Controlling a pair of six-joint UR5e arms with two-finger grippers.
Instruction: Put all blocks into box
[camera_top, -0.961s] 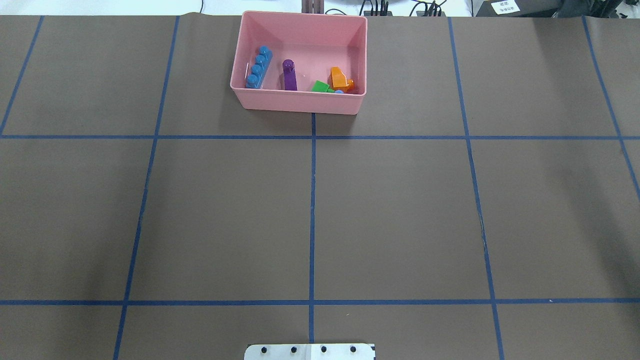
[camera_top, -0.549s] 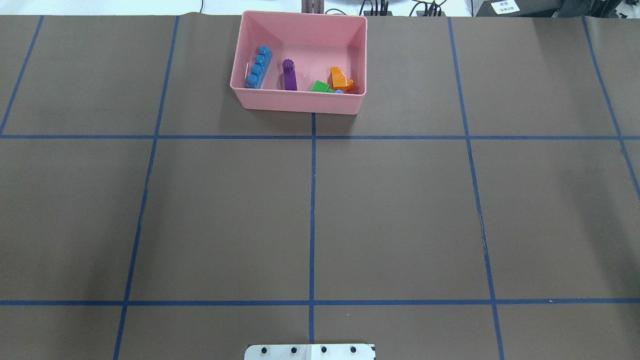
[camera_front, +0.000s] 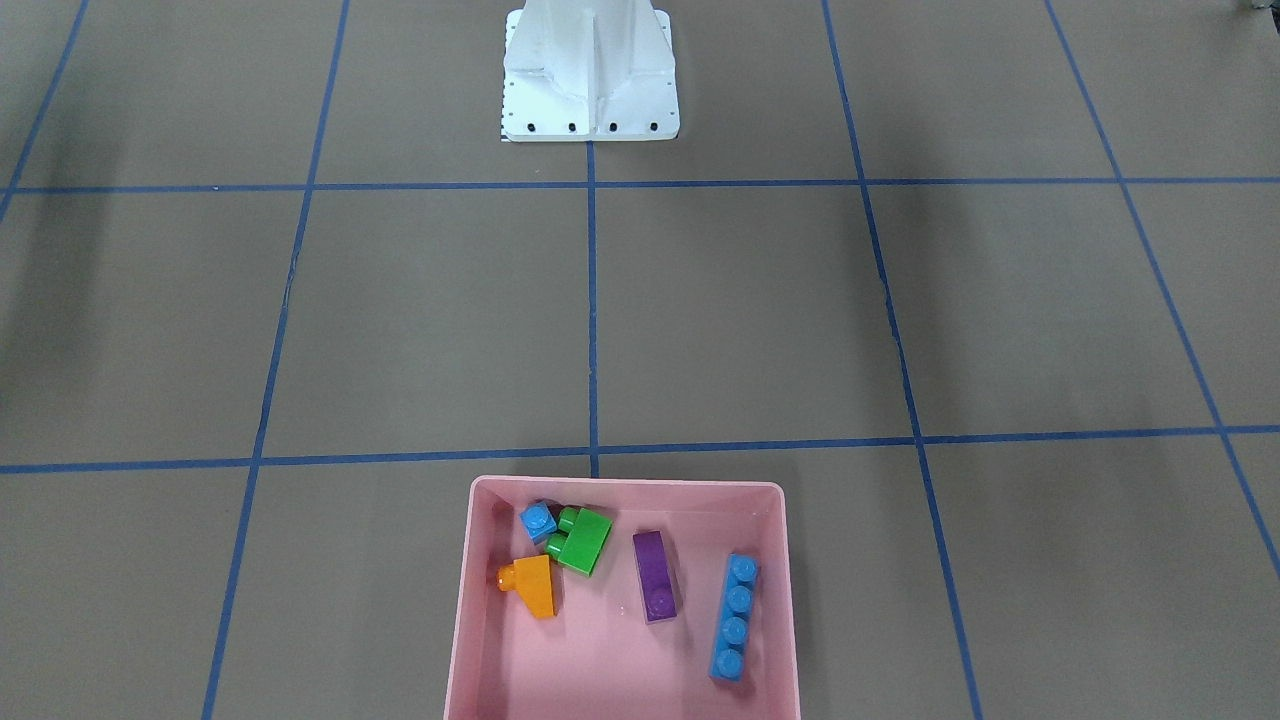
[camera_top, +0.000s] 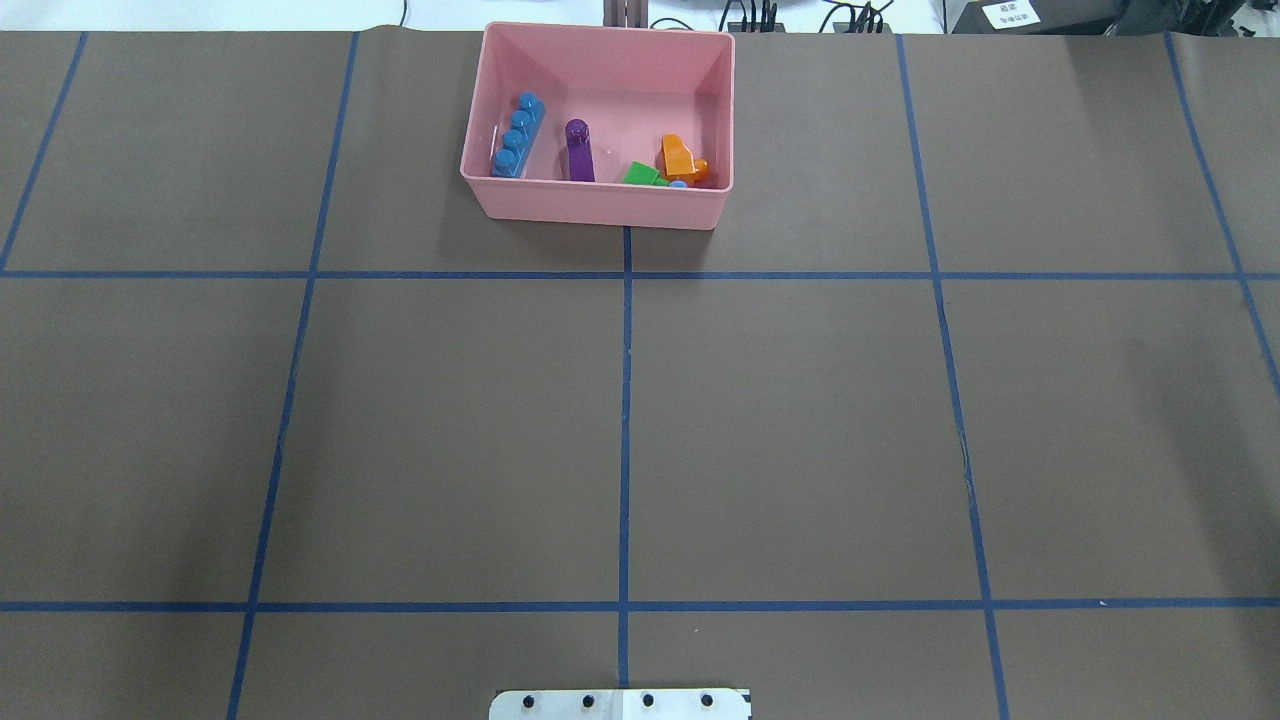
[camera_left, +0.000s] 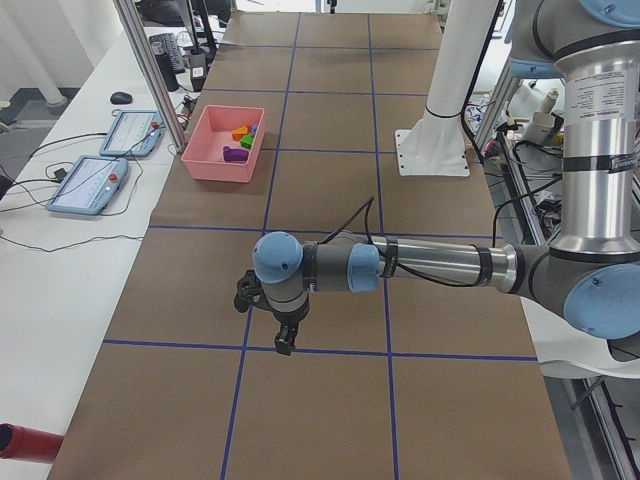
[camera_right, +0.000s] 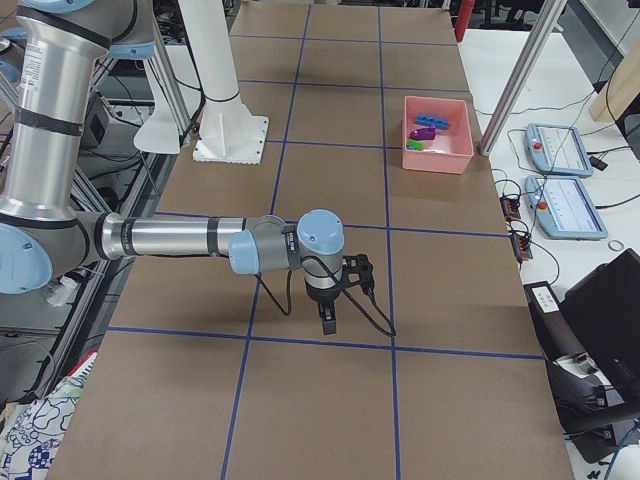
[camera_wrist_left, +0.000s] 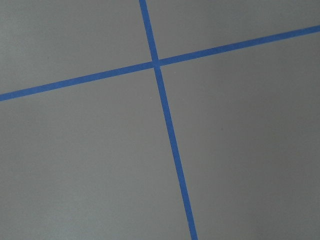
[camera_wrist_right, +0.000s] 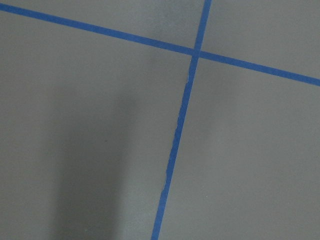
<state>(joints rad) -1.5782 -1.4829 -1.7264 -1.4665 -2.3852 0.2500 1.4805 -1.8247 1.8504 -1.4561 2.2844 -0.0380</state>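
Table (camera_top: 800, 420) with blue tape grid (camera_top: 625, 400), pink box (camera_top: 600, 205)

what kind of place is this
Probably a robotics lab or test cell: a table marked with a blue tape grid, a robot arm by a white base, and teach pendants beside the table.

The overhead camera looks forward and down from behind the robot: pink box (camera_top: 598, 205) at twelve o'clock, white base (camera_top: 620, 703) at six. The front-facing camera looks steeply back, sharing both, reversed. Side cameras look along the table (camera_left: 330, 420) from either end. Each wrist camera hangs close over a tape cross (camera_wrist_left: 155, 63), seemingly facing straight down
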